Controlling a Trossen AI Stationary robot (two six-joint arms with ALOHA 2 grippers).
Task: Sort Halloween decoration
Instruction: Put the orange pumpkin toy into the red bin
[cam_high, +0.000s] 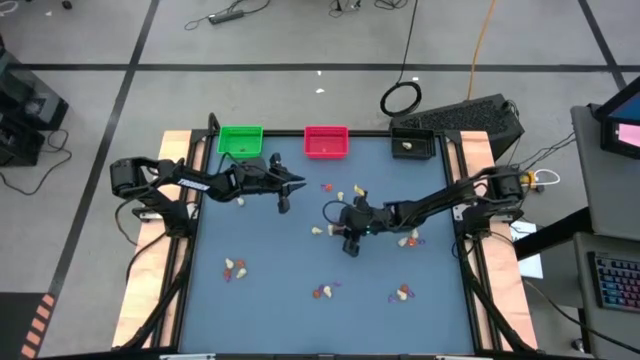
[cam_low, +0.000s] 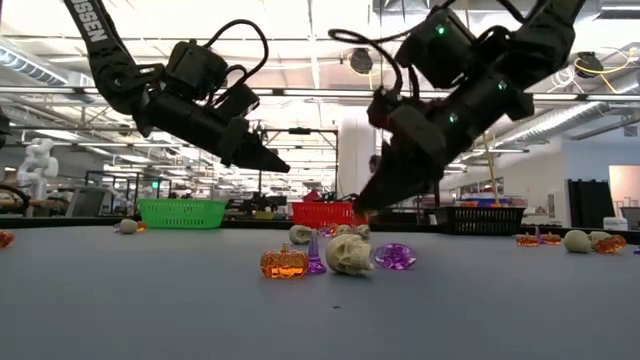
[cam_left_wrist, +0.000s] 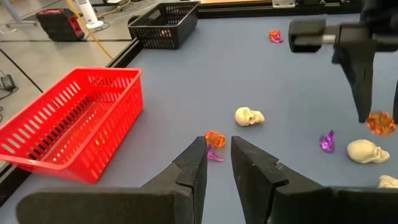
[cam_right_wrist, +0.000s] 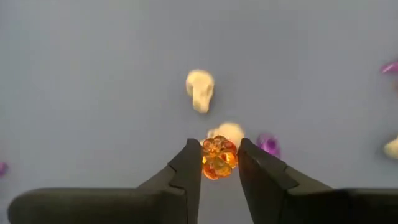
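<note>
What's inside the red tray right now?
The red tray looks bare through its slatted floor and walls in the left wrist view; its near wall hides the strip of floor behind it.

Green tray, red tray and black tray stand in a row along the far edge of the blue-grey table. The red tray lies just beyond the left fingers, to one side; the black tray farther off. All three sit well apart from the right fingers.

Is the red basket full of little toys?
No. In the left wrist view the red basket looks empty, with its bare slotted bottom showing and the trinkets lying out on the table.
</note>
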